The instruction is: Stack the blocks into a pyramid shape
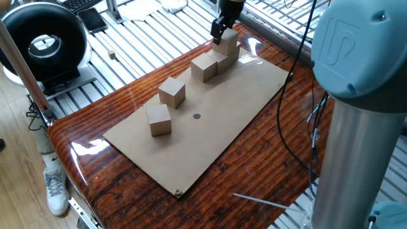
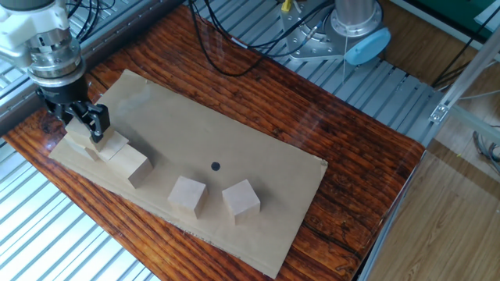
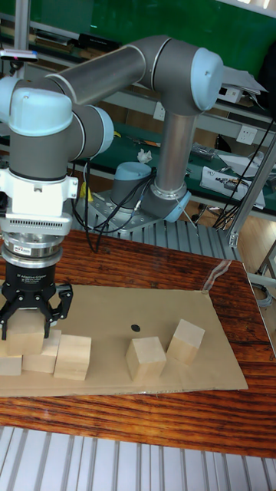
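Dark glossy wood for the table [image 1: 267, 159], carrying a tan cardboard sheet [image 1: 210, 137] under all the work. Grey arm [image 3: 107, 77] reaching down to the sheet's far end in one fixed view.

Six blocks in all. Three in a close row [image 3: 73, 357] at that end, forming what looks like the pyramid's base. A top block [image 3: 26, 335] resting on the row, over the seam of two base cubes. Gripper [image 3: 29, 318] directly over it, jaws closed against its two sides, not yet let go. Two loose blocks [image 2: 187, 193] [image 2: 241, 198] lying near each other on the sheet, well apart from the row, close to a small black dot [image 2: 216, 165].

Judged roughly at the halfway mark: base laid, second tier begun. Left to do: release this cube, add one loose cube beside it, crown with the last.

Stylised logo on the arm's blue cap [image 1: 340, 38]; small print on the gripper body, too fine to read.
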Available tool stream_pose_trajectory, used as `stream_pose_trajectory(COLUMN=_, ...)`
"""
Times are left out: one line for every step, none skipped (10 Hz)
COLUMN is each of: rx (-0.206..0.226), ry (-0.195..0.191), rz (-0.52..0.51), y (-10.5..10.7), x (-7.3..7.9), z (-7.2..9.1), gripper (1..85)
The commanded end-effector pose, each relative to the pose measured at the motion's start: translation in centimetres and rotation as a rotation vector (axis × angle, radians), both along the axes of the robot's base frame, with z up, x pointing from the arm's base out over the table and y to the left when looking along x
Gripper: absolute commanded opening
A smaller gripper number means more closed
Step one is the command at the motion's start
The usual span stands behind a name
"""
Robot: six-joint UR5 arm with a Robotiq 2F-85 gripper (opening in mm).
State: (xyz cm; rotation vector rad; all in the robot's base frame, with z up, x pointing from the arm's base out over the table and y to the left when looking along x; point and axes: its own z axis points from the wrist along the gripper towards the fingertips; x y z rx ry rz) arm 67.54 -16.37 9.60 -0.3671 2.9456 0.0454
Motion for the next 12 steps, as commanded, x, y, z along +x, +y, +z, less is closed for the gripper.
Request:
stream_pose_trajectory(rx=0.027, ry=-0.011, rz=0.007, y=0.5, x=0.2, z=0.1, gripper=77.7)
stream_pose_trajectory(rx=0.024, ry=-0.01, rz=0.013, y=0.4, x=0.2, z=0.1, gripper=78.0)
stream_pose_trajectory(rx=0.024, ry=-0.005, rz=0.013, y=0.4, x=-0.1, z=0.3, gripper=78.0)
stream_pose_trajectory(rx=0.012, ry=-0.007, rz=0.021, y=0.2, x=-0.4, z=0.7, gripper=78.0)
stream_pose_trajectory(rx=0.01, ry=-0.01, rz=0.019, y=0.2, x=-0.6, z=1.1, gripper=77.7)
stream_pose_trajectory(rx=0.007, ry=-0.01, rz=0.014, y=0.3, x=-0.8, z=1.4, gripper=77.0)
stream_pose_trajectory(rx=-0.008, ry=-0.016, rz=0.023, y=0.1, x=-0.8, z=1.7, gripper=76.7)
stream_pose_trajectory(rx=-0.018, ry=-0.019, rz=0.026, y=-0.1, x=-0.9, z=1.9, gripper=76.0)
stream_pose_trajectory(rx=-0.026, ry=-0.021, rz=0.028, y=-0.1, x=-1.1, z=2.3, gripper=76.0)
stream_pose_trajectory(rx=-0.036, ry=-0.021, rz=0.026, y=0.0, x=-1.3, z=2.8, gripper=75.7)
stream_pose_trajectory(rx=-0.057, ry=-0.021, rz=0.033, y=-0.2, x=-1.4, z=3.2, gripper=75.3)
stream_pose_trajectory(rx=-0.068, ry=-0.019, rz=0.03, y=0.0, x=-1.6, z=3.7, gripper=74.7)
